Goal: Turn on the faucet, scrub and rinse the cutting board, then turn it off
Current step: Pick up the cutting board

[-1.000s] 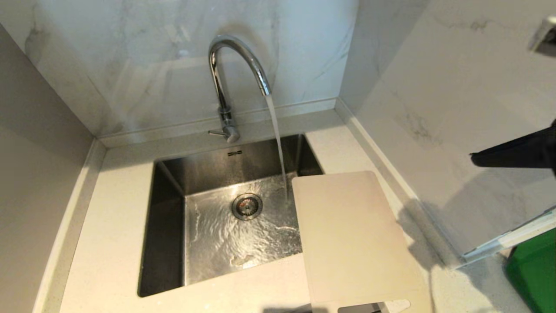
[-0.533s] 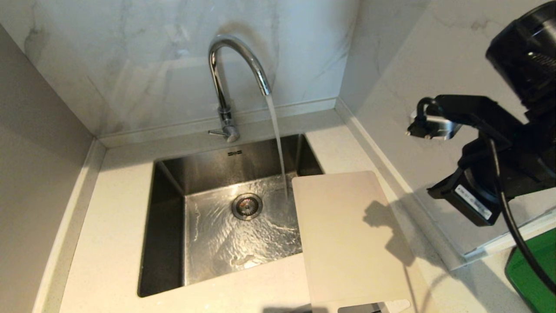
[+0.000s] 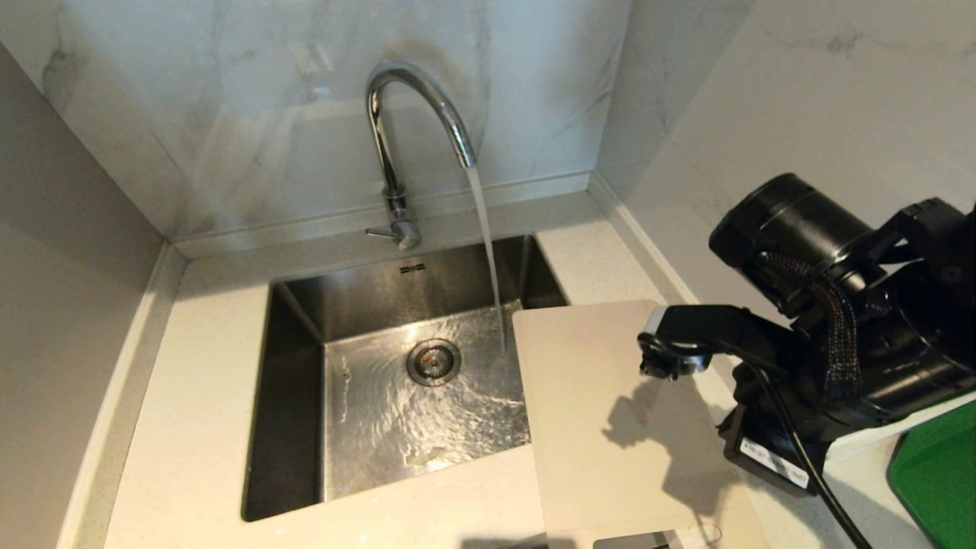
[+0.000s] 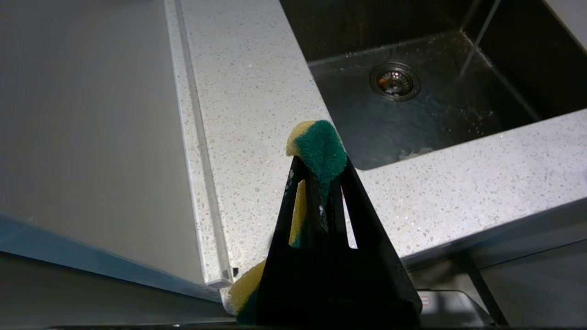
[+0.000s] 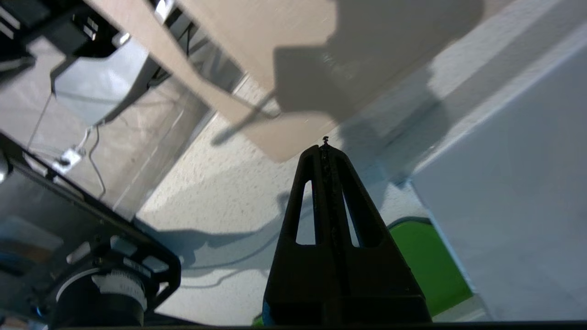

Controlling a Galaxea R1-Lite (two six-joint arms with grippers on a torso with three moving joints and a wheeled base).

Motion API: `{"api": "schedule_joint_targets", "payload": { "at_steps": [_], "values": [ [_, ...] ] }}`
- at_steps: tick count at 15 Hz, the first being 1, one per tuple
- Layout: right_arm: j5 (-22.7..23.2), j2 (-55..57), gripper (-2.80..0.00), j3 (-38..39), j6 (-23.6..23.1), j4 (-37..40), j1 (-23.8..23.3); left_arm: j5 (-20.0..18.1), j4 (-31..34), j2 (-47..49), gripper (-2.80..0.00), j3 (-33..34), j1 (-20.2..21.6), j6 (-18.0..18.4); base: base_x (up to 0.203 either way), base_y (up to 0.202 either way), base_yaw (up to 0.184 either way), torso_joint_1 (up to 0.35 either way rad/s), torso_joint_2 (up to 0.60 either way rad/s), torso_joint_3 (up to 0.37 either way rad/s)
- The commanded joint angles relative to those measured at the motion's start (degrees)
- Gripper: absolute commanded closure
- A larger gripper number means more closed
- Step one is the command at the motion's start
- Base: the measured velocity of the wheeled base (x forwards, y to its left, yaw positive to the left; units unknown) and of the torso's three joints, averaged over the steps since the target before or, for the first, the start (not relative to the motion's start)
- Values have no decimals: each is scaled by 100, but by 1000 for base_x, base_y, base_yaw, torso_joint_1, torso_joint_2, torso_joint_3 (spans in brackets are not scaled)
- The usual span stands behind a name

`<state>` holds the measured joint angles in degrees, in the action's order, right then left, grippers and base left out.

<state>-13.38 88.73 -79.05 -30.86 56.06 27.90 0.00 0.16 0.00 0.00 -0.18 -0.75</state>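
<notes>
Beige plastic, thin and flat with rounded corners — the cutting board (image 3: 610, 412) lies on the speckled pale countertop (image 3: 191, 427) at the right side of the sink (image 3: 293, 396), its left edge overhanging the basin a little. Its surface looks plain and dull, with the arm's shadow falling across it; the end nearest the robot has a long handle cutout, only partly visible at the counter's front edge. In the right wrist view one rounded corner of the board (image 5: 275, 137) shows just ahead of the fingertips.

Behind the sink stands the faucet (image 3: 404, 130), shiny chrome with an arched spout and a thin side lever low on its stem. Water (image 3: 488, 259) runs from the spout in a slanted stream and lands in the basin just left of the board's far corner, rippling over the steel floor around the drain (image 3: 433, 361).

Over the board's right edge hangs the right arm's black bulk. The right gripper (image 5: 325, 142) has its fingers pressed together on nothing, tips above the counter near the board's corner — I cannot tell whether they touch anything. A green tray (image 3: 938, 480) sits right of the board, beyond the arm.

The left gripper (image 4: 316, 156) is left of the sink, above the counter, pinching a yellow-and-green sponge (image 4: 318, 151).
</notes>
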Motion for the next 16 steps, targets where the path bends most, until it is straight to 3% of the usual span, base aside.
{"api": "schedule_joint_targets", "payload": {
  "at_steps": [1, 4, 7, 15, 16],
  "values": [
    [90, -311, 0, 755, -190, -225, 13, 0, 2, 9, 0, 0, 1, -4, 0, 0, 0, 0, 0, 0],
    [220, -534, 0, 1967, -679, -1166, 22, 0, 2, 9, 0, 0, 1, -4, 0, 0, 0, 0, 0, 0],
    [675, -545, 0, 2709, -946, -2087, 24, 0, 2, 9, 0, 0, 1, -4, 0, 0, 0, 0, 0, 0],
    [705, 348, 0, 3096, -1209, -3258, 99, 0, 2, 9, 0, 0, 1, -13, 0, 0, 0, 0, 0, 0],
    [697, 346, -280, 3076, -1238, -3308, 129, 0, 2, 9, 0, 0, 1, -13, 0, 0, 0, 0, 0, 0]
  ]
}}
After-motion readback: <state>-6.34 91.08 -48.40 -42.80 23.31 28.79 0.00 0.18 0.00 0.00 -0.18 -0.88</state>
